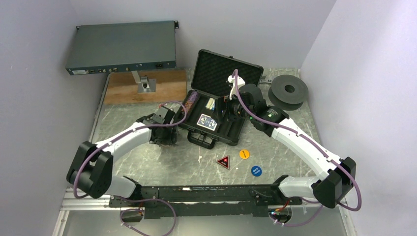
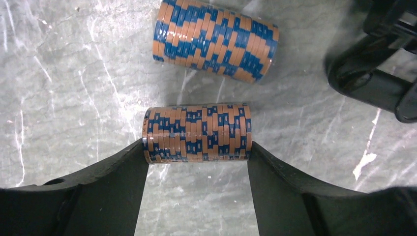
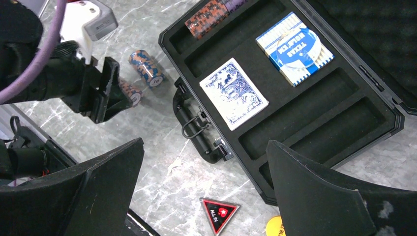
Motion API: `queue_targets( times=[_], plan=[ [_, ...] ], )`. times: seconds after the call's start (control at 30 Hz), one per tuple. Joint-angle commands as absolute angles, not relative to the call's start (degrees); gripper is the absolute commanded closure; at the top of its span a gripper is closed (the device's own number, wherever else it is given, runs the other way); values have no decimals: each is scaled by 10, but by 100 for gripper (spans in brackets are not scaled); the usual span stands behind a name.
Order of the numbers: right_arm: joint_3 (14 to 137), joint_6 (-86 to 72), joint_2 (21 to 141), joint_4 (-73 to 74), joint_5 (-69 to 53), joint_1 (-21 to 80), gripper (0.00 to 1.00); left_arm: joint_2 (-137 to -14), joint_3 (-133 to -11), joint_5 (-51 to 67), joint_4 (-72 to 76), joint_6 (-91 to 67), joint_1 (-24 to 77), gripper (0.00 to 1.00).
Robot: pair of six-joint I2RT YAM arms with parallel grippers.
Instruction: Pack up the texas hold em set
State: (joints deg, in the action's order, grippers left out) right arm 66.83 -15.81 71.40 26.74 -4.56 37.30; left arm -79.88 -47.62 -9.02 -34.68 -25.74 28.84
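**Left gripper**: the two dark fingers press against the flat ends of a chip roll, so the hand is closed on it at a middling width. This roll is a short cylinder of orange-brown chips with blue edge marks. It lies on its side on the marbled table, crosswise between the fingertips.

A second roll in the same colours lies straight ahead of the fingertips, slightly tilted and apart from the first. The case handle lies ahead and to the right of the hand.

**Case**: black, lid raised, with foam lining and long slots in the tray.

**Right gripper**: jaws wide, nothing between them, hovering over the front edge of the case.
- A red-and-black roll sits in the slot far ahead of its left finger.
- A blue patterned deck lies straight ahead between the fingers.
- A boxed blue deck lies farther ahead, toward the right finger.
- A red triangle button lies on the table between the fingers, nearer the wrist than the case.
- An orange button lies just beside the right finger.
- A blue button lies near the orange one.
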Motion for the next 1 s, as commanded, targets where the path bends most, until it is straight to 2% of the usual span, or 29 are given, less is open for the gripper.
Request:
queue_targets(
  times=[0.0,0.13,0.4,0.47,0.6,0.97],
  plan=[
    [671,-154,703,239,-41,372,0,-739,-518,-90,-373,-274,297,66],
    [670,-155,699,237,-37,372,0,-716,-536,-81,-385,-274,302,69],
    [656,-164,682,231,27,371,0,-718,-582,-85,-380,-283,318,70],
    [653,-167,677,228,42,371,0,-734,-604,-87,-382,-310,320,70],
    [647,-170,669,222,52,368,0,-782,-649,-74,-369,-361,329,77],
    [643,-168,651,230,81,363,0,-923,-771,-44,-345,-473,333,79]
  ],
)
